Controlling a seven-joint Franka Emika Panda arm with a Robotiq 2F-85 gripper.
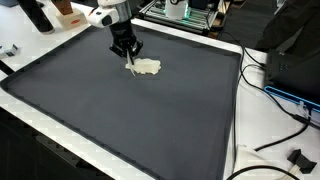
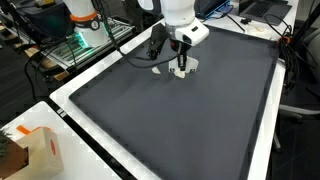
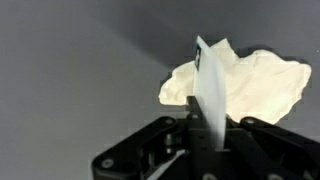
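Note:
A flattened cream-white piece of dough lies on the dark grey mat (image 1: 120, 110) near its far edge; it also shows in an exterior view (image 2: 190, 63) and in the wrist view (image 3: 250, 85). My black gripper (image 1: 130, 60) hangs straight down right beside the dough, at its edge (image 2: 180, 68). In the wrist view the jaws (image 3: 205, 125) are shut on a thin white flat piece (image 3: 207, 80) that stands upright between them, in front of the dough.
The mat lies on a white table (image 1: 240, 150). A cardboard box (image 2: 38, 150) stands at one table corner. Cables (image 1: 275, 90) and dark equipment (image 1: 295, 60) lie beyond one side, and racks with electronics (image 2: 75, 35) stand behind.

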